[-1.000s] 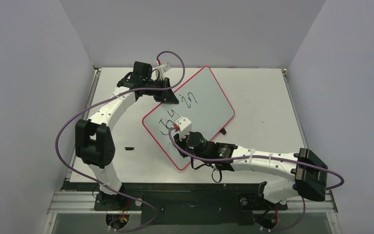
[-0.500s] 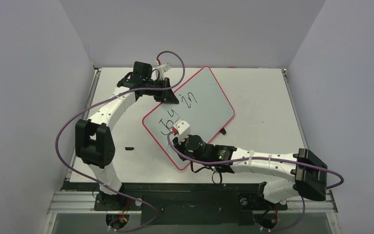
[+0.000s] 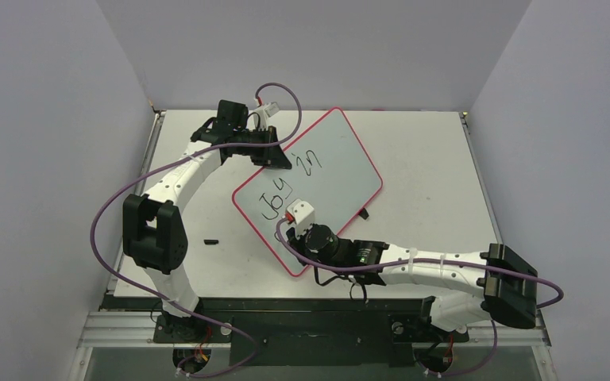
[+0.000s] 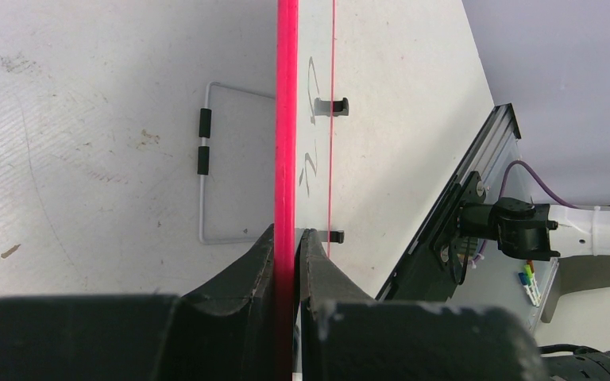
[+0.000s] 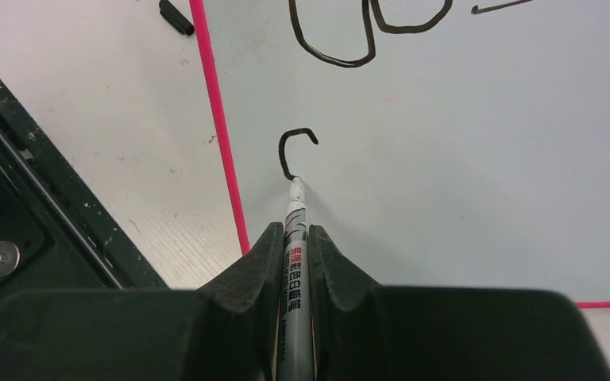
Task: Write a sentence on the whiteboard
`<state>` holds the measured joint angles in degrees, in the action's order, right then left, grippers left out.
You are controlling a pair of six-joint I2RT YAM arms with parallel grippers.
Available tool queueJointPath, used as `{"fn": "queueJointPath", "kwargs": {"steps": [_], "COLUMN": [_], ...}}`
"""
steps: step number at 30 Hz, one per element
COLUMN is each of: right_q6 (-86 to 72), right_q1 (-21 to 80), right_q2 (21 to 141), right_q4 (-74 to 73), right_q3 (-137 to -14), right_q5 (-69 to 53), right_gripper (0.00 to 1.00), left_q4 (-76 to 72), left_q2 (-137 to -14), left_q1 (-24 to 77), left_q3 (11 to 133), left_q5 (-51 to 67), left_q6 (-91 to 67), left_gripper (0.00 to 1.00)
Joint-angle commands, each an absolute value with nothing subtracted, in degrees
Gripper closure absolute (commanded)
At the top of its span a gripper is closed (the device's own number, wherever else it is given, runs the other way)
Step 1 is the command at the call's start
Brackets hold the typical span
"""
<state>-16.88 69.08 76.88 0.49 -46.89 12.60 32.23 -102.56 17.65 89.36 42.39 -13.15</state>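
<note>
At the centre of the top view, the whiteboard (image 3: 341, 155) lies skewed on the table (image 3: 429, 159). The left arm arcs up the left side, and the left gripper (image 4: 287, 238) pinches the board's red rim. The right arm stretches low from the lower right. The right gripper (image 5: 295, 236) clamps a marker (image 5: 294, 202), its tip touching a hook stroke (image 5: 281, 155). The sentence (image 3: 275, 204) reads "Joy in". The marker's barrel print is illegible.

Your left arm (image 3: 176, 178) rises from the near-left corner and reaches toward the far edge; the left gripper (image 4: 288, 236) clamps the whiteboard (image 3: 341, 159) rim. Your right arm (image 3: 429, 266) lies low from the near-right corner toward the centre; the right gripper (image 5: 295, 232) pinches a marker (image 5: 294, 266).
</note>
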Motion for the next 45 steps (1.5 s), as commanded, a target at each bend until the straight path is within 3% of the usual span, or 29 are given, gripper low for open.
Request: {"fn": "queueJointPath", "kwargs": {"steps": [1,17,45], "right_q6": [-15.71,-13.05,-16.03], "right_q1": [68.34,67.15,67.16], "right_q2": [76.59,81.01,74.28], "right_q4": [-1.52,-3.16,-4.86], "right_q3": [-49.05,-56.24,-49.11], "right_q5": [16.23,15.39,18.2], "right_gripper": [1.0,1.0,1.0], "left_q4": [28.56,28.52,28.6], "left_q2": [-102.88,-102.83,-102.4], "left_q1": [17.58,17.68,17.68], "left_q3": [88.59,88.51,88.53], "left_q5": [31.12,31.23,31.12], "left_q6": [-8.0,-7.91,-7.76], "left_gripper": [1.0,1.0,1.0]}}
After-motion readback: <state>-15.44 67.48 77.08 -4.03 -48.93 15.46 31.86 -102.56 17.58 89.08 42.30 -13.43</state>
